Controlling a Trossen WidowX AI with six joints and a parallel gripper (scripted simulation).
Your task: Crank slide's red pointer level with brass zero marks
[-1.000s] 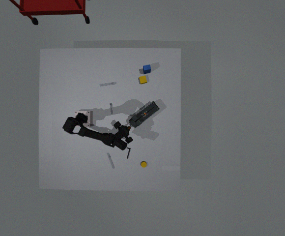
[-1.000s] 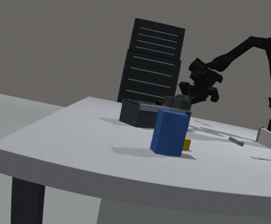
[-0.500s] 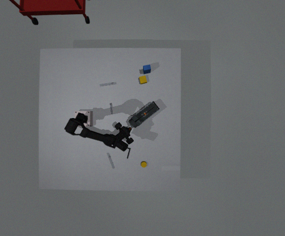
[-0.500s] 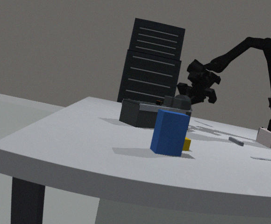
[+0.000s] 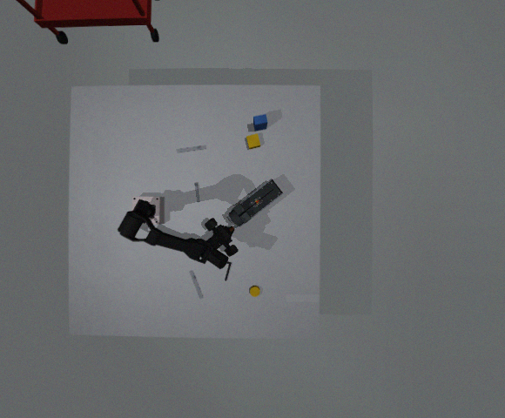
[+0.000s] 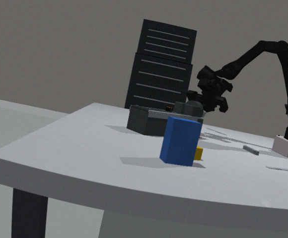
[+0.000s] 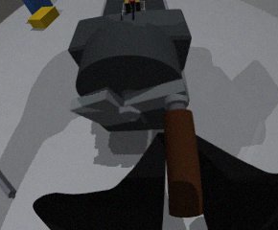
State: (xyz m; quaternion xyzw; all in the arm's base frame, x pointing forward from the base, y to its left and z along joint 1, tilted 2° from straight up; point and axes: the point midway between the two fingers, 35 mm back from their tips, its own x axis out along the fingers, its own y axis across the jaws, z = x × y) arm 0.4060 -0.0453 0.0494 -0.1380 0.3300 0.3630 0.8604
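Note:
The dark grey machine (image 5: 268,190) (image 6: 138,124) (image 7: 129,43) stands on the table, with a rounded housing at its near end. A grey crank arm (image 7: 155,92) in front of the housing carries the brown handle (image 7: 181,153). My gripper (image 5: 231,230) (image 6: 207,108) (image 7: 173,137) is shut on this handle, with one black finger on each side. The red pointer (image 7: 132,1) shows at the top edge of the wrist view, between the two yellow brass marks. It is small and cut off there, so I cannot tell whether it is exactly level.
A blue block (image 5: 259,122) (image 6: 181,141) and a yellow block (image 5: 253,141) (image 6: 198,153) (image 7: 44,17) stand beyond the machine. A yellow disc (image 5: 254,291), a black L-shaped piece (image 5: 228,271) and grey bars (image 5: 191,149) (image 5: 196,284) (image 7: 0,176) lie around the arm.

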